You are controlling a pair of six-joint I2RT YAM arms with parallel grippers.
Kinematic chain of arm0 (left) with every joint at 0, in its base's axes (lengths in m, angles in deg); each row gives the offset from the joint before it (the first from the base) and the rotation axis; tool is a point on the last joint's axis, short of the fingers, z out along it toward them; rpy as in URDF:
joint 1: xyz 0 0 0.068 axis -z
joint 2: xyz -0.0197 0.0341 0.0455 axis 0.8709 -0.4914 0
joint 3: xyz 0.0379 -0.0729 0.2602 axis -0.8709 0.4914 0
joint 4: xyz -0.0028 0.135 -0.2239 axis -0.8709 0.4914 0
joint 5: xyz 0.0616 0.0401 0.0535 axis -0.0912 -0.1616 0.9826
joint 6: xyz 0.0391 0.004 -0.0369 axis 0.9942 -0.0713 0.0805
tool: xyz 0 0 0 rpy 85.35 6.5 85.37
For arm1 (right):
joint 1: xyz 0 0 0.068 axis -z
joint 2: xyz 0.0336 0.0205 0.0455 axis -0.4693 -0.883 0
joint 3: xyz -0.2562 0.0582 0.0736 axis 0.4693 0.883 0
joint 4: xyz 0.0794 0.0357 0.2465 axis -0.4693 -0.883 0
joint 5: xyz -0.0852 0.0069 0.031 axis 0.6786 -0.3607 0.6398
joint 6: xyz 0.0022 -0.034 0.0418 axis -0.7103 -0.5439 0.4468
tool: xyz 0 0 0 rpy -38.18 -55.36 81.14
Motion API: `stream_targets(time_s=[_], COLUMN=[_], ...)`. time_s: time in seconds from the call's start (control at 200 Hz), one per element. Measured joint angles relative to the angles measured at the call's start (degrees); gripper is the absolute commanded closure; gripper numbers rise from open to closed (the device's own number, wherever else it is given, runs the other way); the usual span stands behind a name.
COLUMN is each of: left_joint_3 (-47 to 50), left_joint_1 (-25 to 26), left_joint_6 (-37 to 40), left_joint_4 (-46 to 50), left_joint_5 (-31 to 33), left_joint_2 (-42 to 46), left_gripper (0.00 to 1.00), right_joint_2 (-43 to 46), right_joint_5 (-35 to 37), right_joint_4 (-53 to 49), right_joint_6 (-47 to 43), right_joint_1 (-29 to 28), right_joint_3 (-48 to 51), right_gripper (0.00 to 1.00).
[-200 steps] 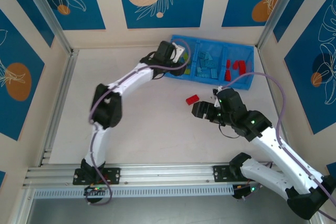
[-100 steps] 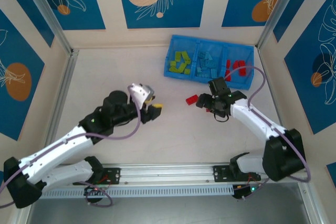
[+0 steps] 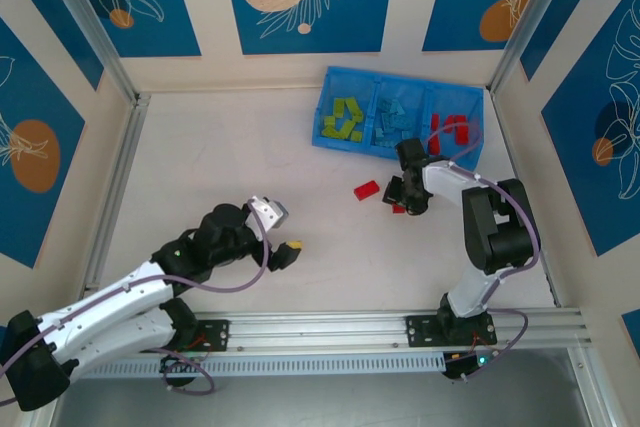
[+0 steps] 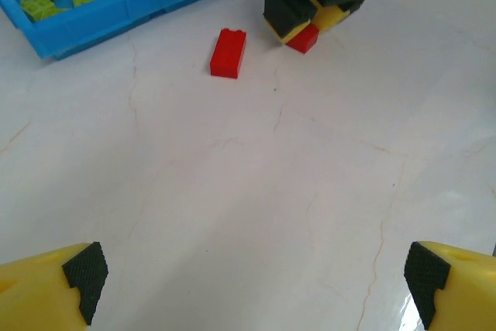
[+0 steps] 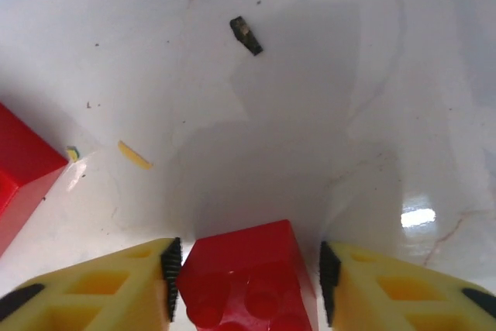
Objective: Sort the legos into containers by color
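My right gripper (image 3: 403,200) is down on the white table (image 3: 250,157) with a red brick (image 5: 248,283) between its fingers. They sit close on either side, but I cannot tell whether they pinch it. A second red brick (image 3: 367,189) lies loose just beside it. My left gripper (image 4: 256,277) hangs over bare table, fingers wide apart. The blue tray (image 3: 400,152) holds lime green bricks (image 3: 345,119), light blue bricks (image 3: 393,122) and red bricks (image 3: 452,129), each colour in its own compartment.
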Motion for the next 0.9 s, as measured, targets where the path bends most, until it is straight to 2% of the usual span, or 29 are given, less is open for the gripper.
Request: stream_targets(time_s=[0.325, 0.495, 0.64, 0.755, 0.9], left_joint_3=[1.95, 3.28, 3.96, 3.98, 4.24], left_joint_1=[0.00, 0.00, 0.00, 0.00, 0.00], left_joint_6=[0.02, 0.02, 0.02, 0.02, 0.02], left_joint_4=[-1.14, -1.86, -2.14, -2.21, -2.43], left_joint_5=[1.49, 1.64, 1.64, 1.84, 2.67], left_joint_2=[2.49, 3.39, 4.52, 5.25, 7.13], left_gripper=[0.00, 0.00, 0.00, 0.00, 0.00], right_joint_2=[4.66, 17.25, 26.03, 23.08, 10.27], right_joint_5=[-1.18, 1.05, 3.04, 4.83, 6.27], right_joint_4=[1.09, 0.17, 0.28, 0.42, 0.87], right_joint_6=[2.75, 5.01, 5.31, 4.15, 2.32], right_joint_1=[-2.54, -2.08, 2.45, 8.20, 14.34], right_joint_3=[2.97, 5.66, 3.56, -2.69, -15.39], right_gripper=[0.71, 0.72, 0.72, 0.72, 0.71])
